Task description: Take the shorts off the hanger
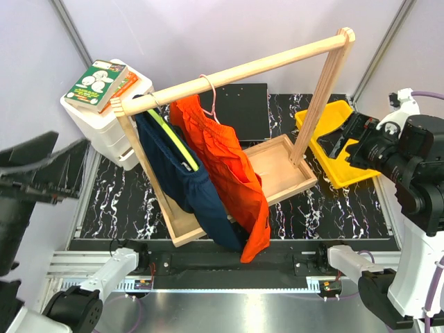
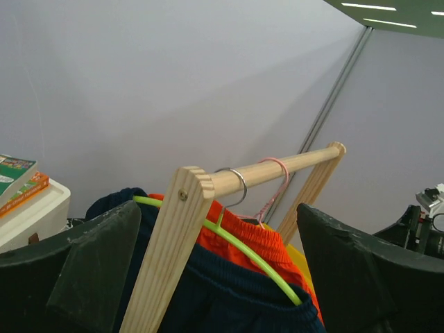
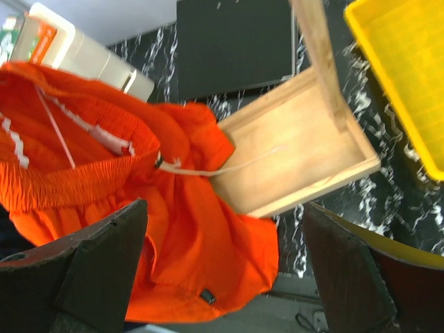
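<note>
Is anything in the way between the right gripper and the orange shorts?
No, nothing I can see blocks it. In the right wrist view the orange shorts hang straight ahead of the open right gripper. The rack's wooden post and wooden tray sit off to the side, not between them.
</note>
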Tool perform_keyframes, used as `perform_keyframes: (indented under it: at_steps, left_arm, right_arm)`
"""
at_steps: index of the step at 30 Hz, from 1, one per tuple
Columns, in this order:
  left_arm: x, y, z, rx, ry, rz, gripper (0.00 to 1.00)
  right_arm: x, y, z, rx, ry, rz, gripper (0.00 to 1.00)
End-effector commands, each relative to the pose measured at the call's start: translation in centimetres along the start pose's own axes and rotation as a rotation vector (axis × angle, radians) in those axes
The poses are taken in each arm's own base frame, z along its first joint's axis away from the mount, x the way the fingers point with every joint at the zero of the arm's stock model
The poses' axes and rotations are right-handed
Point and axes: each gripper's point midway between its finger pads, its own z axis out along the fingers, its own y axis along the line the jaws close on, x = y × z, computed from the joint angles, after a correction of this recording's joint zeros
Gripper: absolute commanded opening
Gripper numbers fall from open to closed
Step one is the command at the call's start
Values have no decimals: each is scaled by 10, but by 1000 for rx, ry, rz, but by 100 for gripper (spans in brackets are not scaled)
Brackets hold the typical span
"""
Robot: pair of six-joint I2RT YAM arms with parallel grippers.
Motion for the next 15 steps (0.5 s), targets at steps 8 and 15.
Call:
perform_keyframes:
  at_steps: [8,15]
  left_arm:
    - [41,7,-46,25,178,-106,99]
    - [84,-7,-55,113,355,-196,99]
  right_arm:
    - [32,48,14,-313,187,85,100]
    - [56,87,13,-476,304,83,100]
